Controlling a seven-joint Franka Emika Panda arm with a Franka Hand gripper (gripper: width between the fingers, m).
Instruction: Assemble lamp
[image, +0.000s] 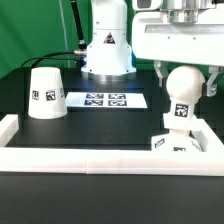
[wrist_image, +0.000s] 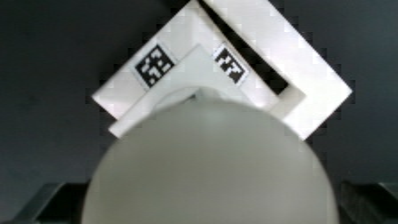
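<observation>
Three lamp parts: you had all of them in the exterior view, listed here from nearest to farthest.
Border rail (image: 100, 157): it ran across the front of your table, with the parts behind it.
Base block (image: 173, 143): you saw it low at about 4 o'clock, just behind the rail; in the wrist view it (wrist_image: 267, 75) lay under the bulb, its tags showing.
Bulb (image: 183, 88): it stood neck-down over the base at 3 o'clock; whether it was seated you could not tell. It (wrist_image: 214, 160) filled the lower middle of your wrist view.
Gripper (image: 184, 74): its fingers (image: 161, 71) flanked the bulb's ball, opening around it.
Shade (image: 46, 93): it stood at 9 o'clock, well apart.
Marker board (image: 105, 100): it lay flat near centre.
</observation>
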